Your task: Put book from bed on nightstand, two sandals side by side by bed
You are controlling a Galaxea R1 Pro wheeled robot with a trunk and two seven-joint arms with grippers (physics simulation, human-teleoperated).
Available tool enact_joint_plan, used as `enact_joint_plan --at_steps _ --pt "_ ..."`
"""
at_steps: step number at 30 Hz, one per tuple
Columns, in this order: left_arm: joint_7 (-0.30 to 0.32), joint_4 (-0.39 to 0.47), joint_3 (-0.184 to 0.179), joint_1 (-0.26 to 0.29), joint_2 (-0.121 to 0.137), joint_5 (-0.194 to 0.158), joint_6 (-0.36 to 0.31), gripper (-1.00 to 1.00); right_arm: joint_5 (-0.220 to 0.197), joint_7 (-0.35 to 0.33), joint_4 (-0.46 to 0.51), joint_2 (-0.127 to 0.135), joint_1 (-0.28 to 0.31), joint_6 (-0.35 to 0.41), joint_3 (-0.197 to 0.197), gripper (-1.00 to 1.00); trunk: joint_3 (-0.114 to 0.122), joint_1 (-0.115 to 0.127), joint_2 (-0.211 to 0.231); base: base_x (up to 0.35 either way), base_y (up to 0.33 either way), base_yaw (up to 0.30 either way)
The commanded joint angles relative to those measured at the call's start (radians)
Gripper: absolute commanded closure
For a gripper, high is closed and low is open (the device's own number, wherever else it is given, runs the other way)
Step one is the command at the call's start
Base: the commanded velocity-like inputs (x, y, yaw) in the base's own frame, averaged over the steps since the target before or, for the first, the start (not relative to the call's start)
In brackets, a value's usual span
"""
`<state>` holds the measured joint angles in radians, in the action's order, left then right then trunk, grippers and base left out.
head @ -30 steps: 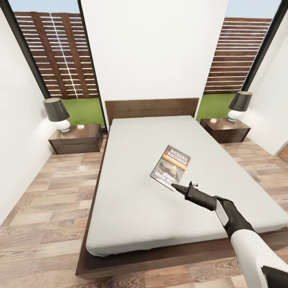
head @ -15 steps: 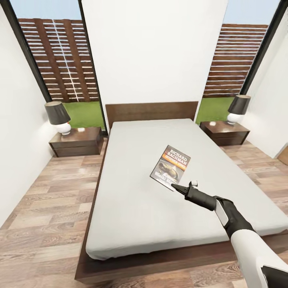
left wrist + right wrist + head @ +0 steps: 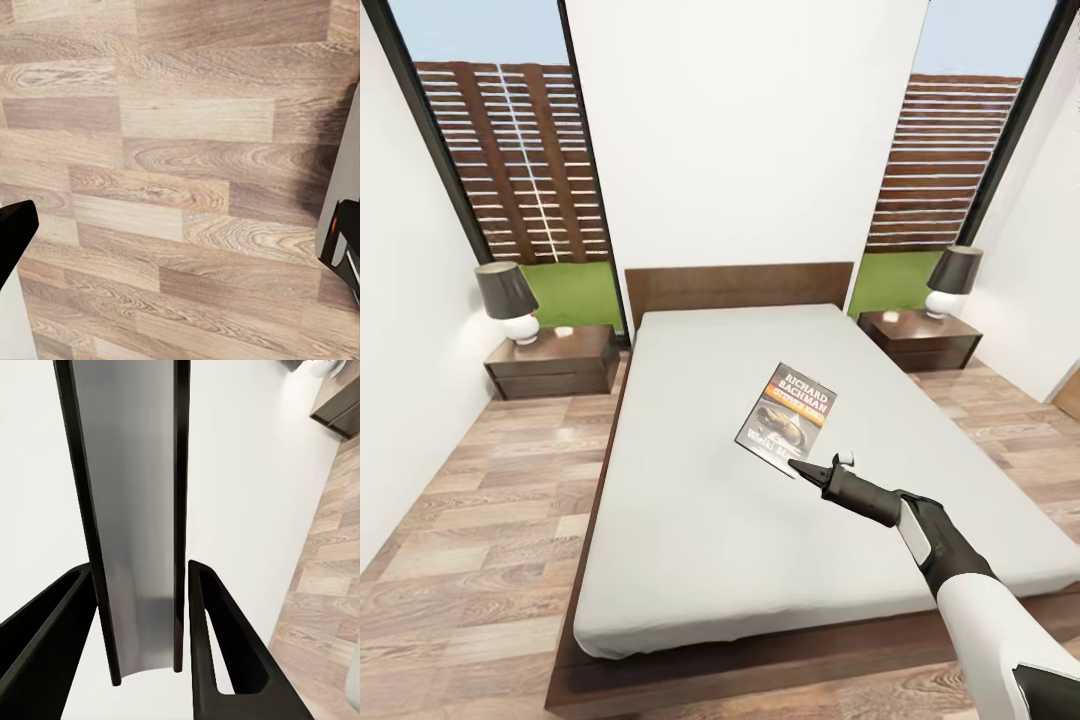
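Two black-shaded lamps (image 3: 507, 300) (image 3: 950, 280) (white bases), each beside a small, perhaps white, object (image 3: 564, 331).

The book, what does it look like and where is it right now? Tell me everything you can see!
The book is a thick hardback with a dark cover, an orange band, white lettering reading RICHARD BACHMAN and a dark oval picture. It sits over the pale grey mattress of the bed, turned at a slant. The right gripper is at its near corner. In the right wrist view the book's edge stands between the two fingers, so it looks pinched.
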<state>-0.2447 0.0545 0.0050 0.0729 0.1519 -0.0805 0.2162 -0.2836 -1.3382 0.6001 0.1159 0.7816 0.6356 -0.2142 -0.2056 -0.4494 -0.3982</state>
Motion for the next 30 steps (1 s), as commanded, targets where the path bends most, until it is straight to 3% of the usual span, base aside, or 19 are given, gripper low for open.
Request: enact_joint_plan --at_steps 1,30 --pt "0.001 -0.001 0.000 0.001 0.000 -0.008 0.005 -1.00 -0.003 -0.001 0.000 0.000 0.001 0.008 -0.001 1.00 0.000 -0.001 -0.002 0.000 0.000 0.000" --pt "0.001 -0.001 0.000 0.001 0.000 -0.008 0.005 -1.00 -0.003 -0.004 0.000 0.001 0.001 0.007 -0.002 1.00 0.047 -0.001 -0.002 0.000 0.000 0.000"
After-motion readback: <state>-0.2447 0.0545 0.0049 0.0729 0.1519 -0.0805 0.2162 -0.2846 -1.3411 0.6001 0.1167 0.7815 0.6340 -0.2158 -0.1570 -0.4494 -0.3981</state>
